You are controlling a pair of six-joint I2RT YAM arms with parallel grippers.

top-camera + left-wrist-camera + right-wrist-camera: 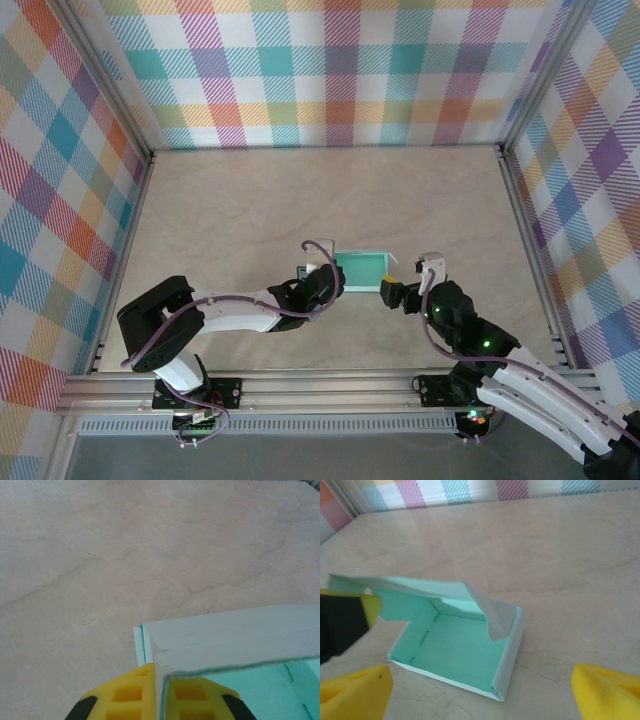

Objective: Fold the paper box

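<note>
**Box half-formed mid-table: L arm pinching its end wall, R jaws wide apart**

Top cam: I see the beige table (250, 210) inside plaid walls (330, 70), w/ both arms reaching in from the near edge. The paper box (362, 268) sits roughly at the centre of the table, long side running left-right, mint inside facing up. The left gripper (330, 278) is at the box's left end and touching it. The right gripper (388, 292) is just beside the box's right end. I can't tell from this angle whether it touches the card.

L wrist cam: two yellow fingers (127, 695) at the bottom of the frame, pressed together w/ a thin upright card wall (235, 640) of the box sandwiched between them. So the L jaws are clamped on the box. Mint interior shows lower right, bare table beyond.

R wrist cam: the box lies open as a shallow tray, w/ low walls standing on the near and right sides. A flap (492, 615) at the far right corner curls over the inside. The L arm's black-and-yellow finger (345, 625) grips the box's left wall. My R fingers (355, 692) are yellow tips at the bottom corners of the frame, spread wide apart w/ nothing held. The box's near corner lies between them, clear of both pads.
</note>
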